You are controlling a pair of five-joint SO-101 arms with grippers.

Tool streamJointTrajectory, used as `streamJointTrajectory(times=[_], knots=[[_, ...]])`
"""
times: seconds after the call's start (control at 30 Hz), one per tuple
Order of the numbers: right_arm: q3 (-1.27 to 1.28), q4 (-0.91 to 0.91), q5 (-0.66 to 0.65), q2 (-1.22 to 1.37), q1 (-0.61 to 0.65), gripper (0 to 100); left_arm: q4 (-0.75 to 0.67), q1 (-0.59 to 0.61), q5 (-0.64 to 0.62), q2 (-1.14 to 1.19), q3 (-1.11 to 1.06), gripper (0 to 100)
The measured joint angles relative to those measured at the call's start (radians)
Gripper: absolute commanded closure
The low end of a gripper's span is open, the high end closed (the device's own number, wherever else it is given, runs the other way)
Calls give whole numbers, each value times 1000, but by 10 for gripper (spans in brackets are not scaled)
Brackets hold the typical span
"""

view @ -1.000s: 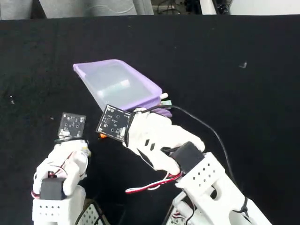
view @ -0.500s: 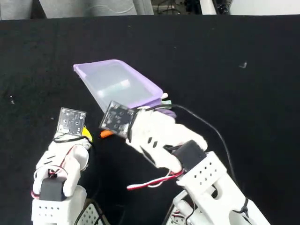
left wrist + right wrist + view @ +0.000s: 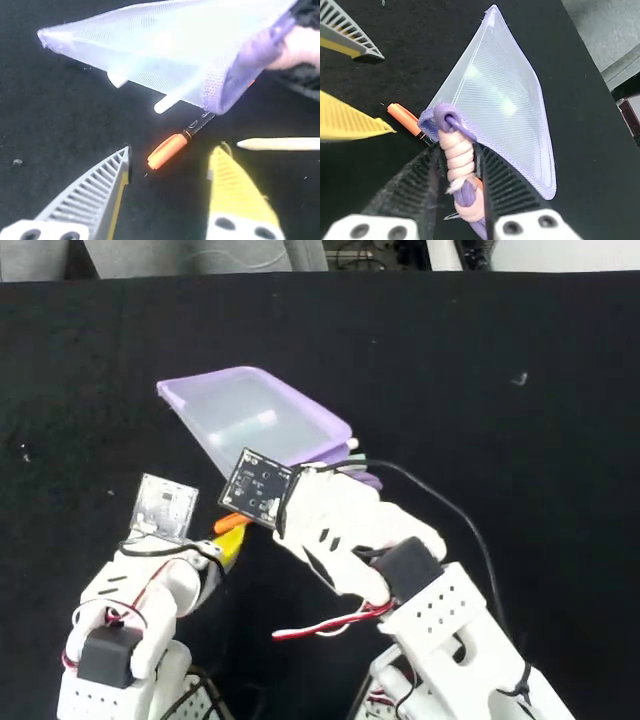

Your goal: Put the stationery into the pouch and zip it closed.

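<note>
Pen [image 3: 167, 150] pickup by pouch [image 3: 175, 55]

Left gripper [image 3: 171, 152], fingers spread, straddled the orange pen on the table [image 3: 500, 440], one end under the pouch's raised corner. Right gripper [image 3: 457, 150] was clamped on the pouch's cord [image 3: 454, 135]. Closing squarely across the barrel, clear of mesh, seemed best.

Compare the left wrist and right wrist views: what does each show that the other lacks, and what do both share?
The left wrist view adds a white stick beside the left hand. The right wrist view adds the right hand shut on the pouch cord and the table's far edge. Both share the mesh pouch, the orange pen and the open left hand.
</note>
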State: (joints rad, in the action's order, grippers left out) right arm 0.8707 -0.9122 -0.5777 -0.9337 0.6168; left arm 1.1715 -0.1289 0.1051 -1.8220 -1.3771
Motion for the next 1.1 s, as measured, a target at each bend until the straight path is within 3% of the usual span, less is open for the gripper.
streamJointTrajectory(times=[0.47,0.7,1.0,1.1], knots=[[0,0,0,0,0,988,-121,-11,-25,0,11,715],[0,0,3,0,0,988,-353,-14,-28,-2,-140,715],[0,0,3,0,0,988,-496,52,-26,3,-184,720],[0,0,3,0,0,988,-560,58,-28,-3,-242,805]])
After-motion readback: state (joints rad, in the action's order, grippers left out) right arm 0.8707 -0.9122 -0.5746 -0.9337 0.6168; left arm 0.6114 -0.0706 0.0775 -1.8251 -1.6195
